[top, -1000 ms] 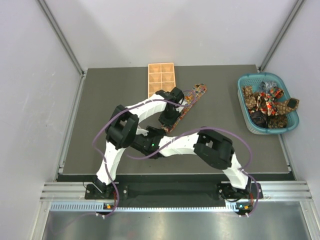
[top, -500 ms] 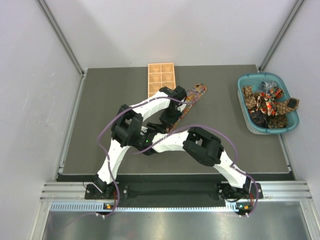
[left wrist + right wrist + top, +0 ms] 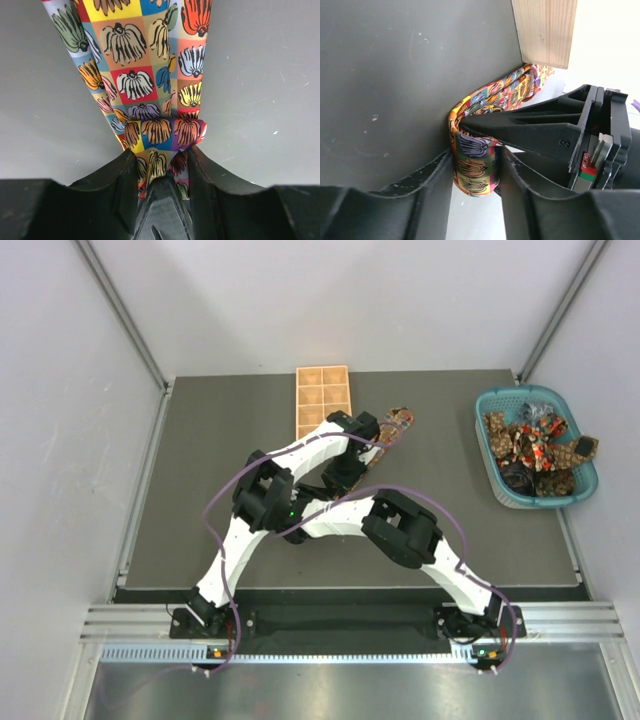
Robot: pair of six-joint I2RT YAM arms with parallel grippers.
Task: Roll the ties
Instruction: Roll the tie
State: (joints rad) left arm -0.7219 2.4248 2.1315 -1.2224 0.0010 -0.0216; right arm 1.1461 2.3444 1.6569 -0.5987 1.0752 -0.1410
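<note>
One tie (image 3: 145,65), printed with bright squares of flower shapes, lies on the dark mat (image 3: 265,75) with its near end rolled into a small coil (image 3: 472,167). My left gripper (image 3: 161,160) is shut on that coil, one finger on each side, and the flat length runs away from it. From the side, my right gripper (image 3: 472,170) is shut on the same coil, both jaws touching the fabric. In the top view only the tie's far end (image 3: 397,424) shows beyond the left gripper (image 3: 343,472). The right gripper's tips are hidden under the arms there.
The tan wooden tray (image 3: 323,390) stands just behind and left of the tie; its corner (image 3: 545,30) is close to the coil. A teal basket (image 3: 497,478) holding more ties (image 3: 535,445) sits at the right edge. The two arms cross over the mat's middle.
The right gripper has shifted towards the back and the visible stretch of tie has grown shorter. The right jaws have narrowed onto the coil.
</note>
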